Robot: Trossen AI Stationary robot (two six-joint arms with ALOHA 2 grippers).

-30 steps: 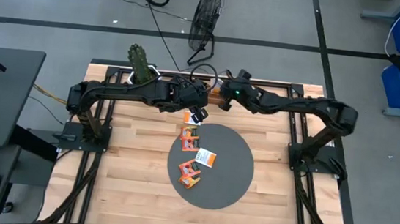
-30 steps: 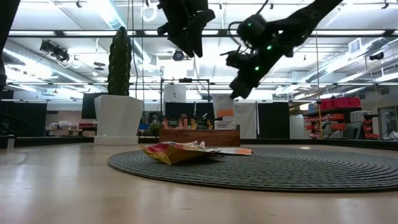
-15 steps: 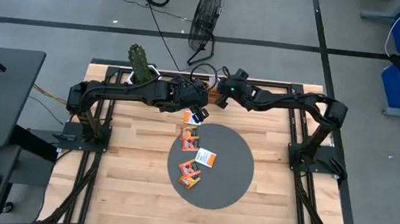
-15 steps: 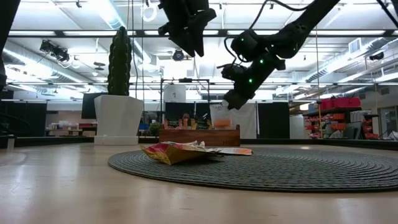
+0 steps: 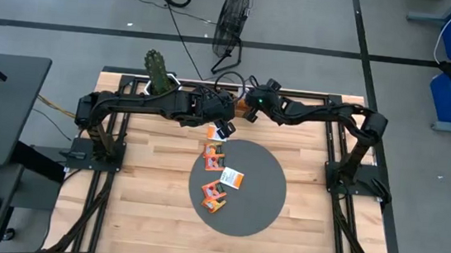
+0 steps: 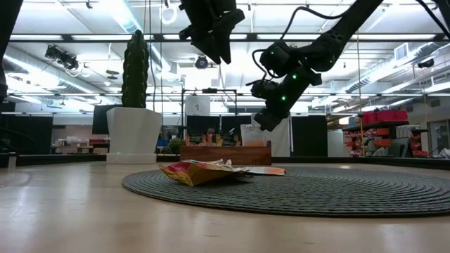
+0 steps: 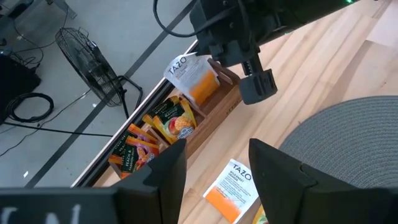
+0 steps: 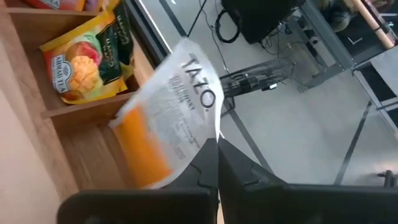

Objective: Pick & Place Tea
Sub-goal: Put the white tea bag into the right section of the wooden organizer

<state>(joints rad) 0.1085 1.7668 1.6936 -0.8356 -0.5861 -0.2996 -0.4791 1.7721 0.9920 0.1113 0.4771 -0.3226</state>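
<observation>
Tea sachet (image 8: 168, 106) tilted, seemingly label-end up

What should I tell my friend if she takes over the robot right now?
Right gripper: shut on an orange-and-white Tazo sachet, held with its lower end inside the wooden tray at the table's far edge.
Left gripper: open, empty, hovering over the far edge of the grey mat.
Done: several sachets stand in the tray's compartments.
Left: release this sachet into the tray, then move the loose sachets that lie on the mat.
</observation>
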